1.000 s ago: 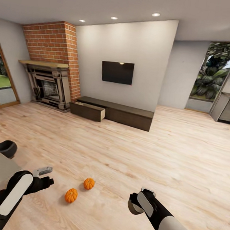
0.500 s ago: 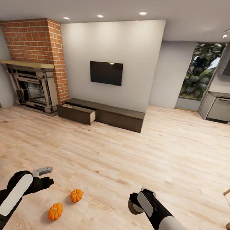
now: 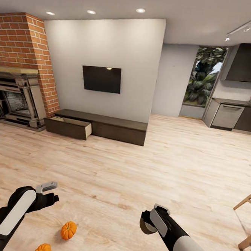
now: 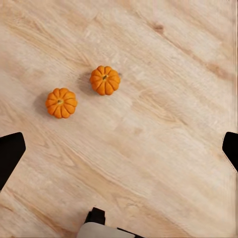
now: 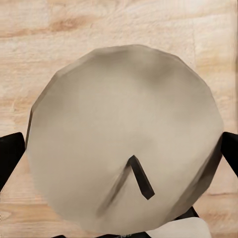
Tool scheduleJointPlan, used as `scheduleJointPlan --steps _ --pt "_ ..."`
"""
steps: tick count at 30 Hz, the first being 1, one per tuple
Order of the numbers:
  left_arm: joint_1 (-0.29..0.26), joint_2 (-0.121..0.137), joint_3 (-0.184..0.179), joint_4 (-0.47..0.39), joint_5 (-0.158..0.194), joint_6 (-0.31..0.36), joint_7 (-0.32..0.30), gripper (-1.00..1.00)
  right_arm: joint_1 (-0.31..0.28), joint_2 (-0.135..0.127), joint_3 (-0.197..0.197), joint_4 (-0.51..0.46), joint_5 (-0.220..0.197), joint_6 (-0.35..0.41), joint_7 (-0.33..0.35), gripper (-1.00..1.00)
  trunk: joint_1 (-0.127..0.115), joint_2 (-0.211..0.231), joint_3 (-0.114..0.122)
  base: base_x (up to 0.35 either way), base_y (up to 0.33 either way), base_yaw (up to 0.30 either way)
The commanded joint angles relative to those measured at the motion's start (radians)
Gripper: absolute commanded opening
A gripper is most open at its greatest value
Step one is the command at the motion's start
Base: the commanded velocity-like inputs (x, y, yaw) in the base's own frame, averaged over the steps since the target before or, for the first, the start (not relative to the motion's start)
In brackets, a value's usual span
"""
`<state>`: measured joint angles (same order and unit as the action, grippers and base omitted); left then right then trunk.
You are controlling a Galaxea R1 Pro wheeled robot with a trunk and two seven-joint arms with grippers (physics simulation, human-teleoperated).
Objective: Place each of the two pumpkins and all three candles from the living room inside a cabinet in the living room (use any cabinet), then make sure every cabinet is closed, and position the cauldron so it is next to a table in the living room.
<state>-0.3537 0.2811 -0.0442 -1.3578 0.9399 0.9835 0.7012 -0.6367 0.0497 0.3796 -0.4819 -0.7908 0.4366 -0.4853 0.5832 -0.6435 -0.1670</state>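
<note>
Meanwhile, both pumpkins (image 3: pixel 68 230) lie on the floor at lower left, the cabinet (image 3: pixel 99 125) at centre left has one drawer open; left gripper (image 3: pixel 48 193) spread empty, right gripper (image 3: pixel 148 222) clamps a candle (image 5: pixel 124 136)

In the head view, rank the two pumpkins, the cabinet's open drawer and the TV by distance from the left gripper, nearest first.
1. Pumpkin on the floor just ahead and to the right of the left gripper; the second pumpkin at the bottom edge is too close to call.
2. Open drawer at the cabinet's left end, across the floor.
3. TV on the wall above the cabinet.
</note>
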Motion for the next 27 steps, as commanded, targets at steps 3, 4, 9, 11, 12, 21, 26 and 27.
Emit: scheduleJointPlan --steps 3,4,9,11,12,21,26,27 --pt "-0.001 0.001 -0.002 -0.001 0.01 0.001 0.01 1.0 -0.001 -0.001 0.007 -0.001 -0.007 0.002 -0.008 -1.0 0.001 -0.001 -0.002 0.323 0.0 -0.228" --pt "-0.001 0.001 -0.002 -0.001 0.01 0.001 0.01 1.0 -0.001 -0.001 0.007 -0.002 -0.007 0.002 -0.008 -1.0 0.001 -0.001 -0.002 0.324 0.0 -0.136" --pt "-0.001 0.001 -0.002 -0.001 0.01 0.001 0.011 1.0 -0.001 0.0 0.008 -0.003 -0.006 0.002 -0.009 -1.0 0.001 -0.001 -0.002 0.324 0.0 -0.03" --pt "-0.001 0.001 -0.002 -0.001 0.01 0.001 0.01 1.0 -0.001 0.0 0.008 -0.003 -0.006 0.002 -0.009 -1.0 0.001 -0.001 -0.002 0.324 0.0 -0.005" --pt "-0.001 0.001 -0.002 -0.001 0.01 0.001 0.01 1.0 -0.001 0.0 0.008 -0.003 -0.006 0.002 -0.009 -1.0 0.001 -0.001 -0.002 0.324 0.0 -0.002" --pt "-0.001 0.0 -0.002 -0.001 0.01 0.001 0.01 1.0 -0.001 -0.001 0.009 -0.003 -0.005 0.002 -0.009 -1.0 0.001 -0.001 -0.002 0.324 -0.001 0.0" --pt "-0.001 0.0 -0.016 -0.001 0.01 0.0 0.01 1.0 -0.001 -0.001 0.009 -0.003 -0.005 0.002 -0.008 -1.0 0.001 -0.001 -0.002 0.324 -0.05 0.0" --pt "-0.001 0.001 -0.024 -0.001 0.01 0.0 0.01 1.0 -0.001 -0.001 0.009 -0.002 -0.005 0.002 -0.008 -1.0 0.001 -0.001 -0.002 0.324 -0.07 0.0"
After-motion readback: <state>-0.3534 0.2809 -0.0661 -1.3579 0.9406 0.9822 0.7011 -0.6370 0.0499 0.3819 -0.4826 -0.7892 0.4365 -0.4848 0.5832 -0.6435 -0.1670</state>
